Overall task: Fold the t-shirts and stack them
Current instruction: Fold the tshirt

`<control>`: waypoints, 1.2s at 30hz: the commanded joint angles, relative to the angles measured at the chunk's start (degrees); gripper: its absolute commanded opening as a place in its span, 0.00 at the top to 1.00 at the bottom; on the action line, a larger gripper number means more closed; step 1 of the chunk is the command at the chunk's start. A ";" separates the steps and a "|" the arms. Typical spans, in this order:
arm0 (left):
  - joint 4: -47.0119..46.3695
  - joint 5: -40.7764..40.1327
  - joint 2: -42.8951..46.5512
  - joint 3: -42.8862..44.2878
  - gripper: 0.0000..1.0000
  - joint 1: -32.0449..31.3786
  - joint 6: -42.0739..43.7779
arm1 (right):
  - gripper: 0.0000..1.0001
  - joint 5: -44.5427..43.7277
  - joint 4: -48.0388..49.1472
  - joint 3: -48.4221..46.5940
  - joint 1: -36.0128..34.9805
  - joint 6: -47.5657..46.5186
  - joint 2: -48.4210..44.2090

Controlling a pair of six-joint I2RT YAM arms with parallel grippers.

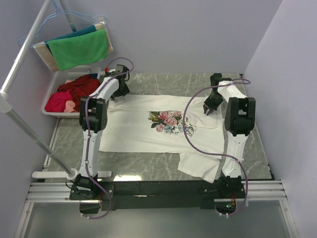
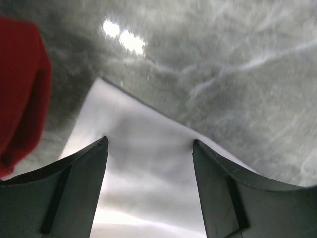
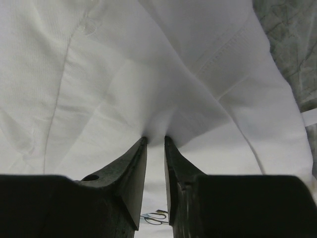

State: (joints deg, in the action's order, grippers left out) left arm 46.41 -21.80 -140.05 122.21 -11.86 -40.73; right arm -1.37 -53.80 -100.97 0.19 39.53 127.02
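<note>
A white t-shirt (image 1: 148, 131) with a pink floral print (image 1: 166, 121) and dark script lies partly folded on the grey marble table (image 1: 148, 166). My left gripper (image 1: 115, 94) is open over the shirt's far left corner; in the left wrist view its fingers straddle the white cloth (image 2: 148, 168) near that corner. My right gripper (image 1: 209, 110) is at the shirt's right shoulder area. In the right wrist view (image 3: 155, 139) its jaws are closing on the white fabric (image 3: 163, 124).
A white basket (image 1: 53, 87) with red clothes (image 1: 74, 91) stands at the far left; the red cloth shows in the left wrist view (image 2: 20, 89). A green towel (image 1: 79, 49) hangs on a rack above it. A white pole (image 1: 29, 134) runs along the left.
</note>
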 commanded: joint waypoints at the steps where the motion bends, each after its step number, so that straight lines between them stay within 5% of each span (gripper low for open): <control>1: -0.09 -3.69 -1.98 3.73 0.25 2.01 0.30 | 0.73 -5.49 -6.57 -4.13 0.08 -0.68 3.66; 13: -7.12 3.42 -0.50 7.78 0.23 4.30 6.80 | 0.80 -11.20 -11.41 -12.58 0.08 0.11 6.49; 24: -10.12 13.62 11.89 -3.91 0.23 2.02 9.79 | 0.77 -9.90 -5.62 -18.12 0.16 -3.84 3.67; 36: -5.19 12.84 16.12 -19.81 0.30 -0.89 1.54 | 0.74 -2.24 0.53 -12.07 -2.64 -7.62 -1.25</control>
State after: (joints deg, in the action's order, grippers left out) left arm 39.51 -8.99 -127.33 107.59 -13.19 -35.57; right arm -6.07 -56.07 -115.87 -0.75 34.15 130.54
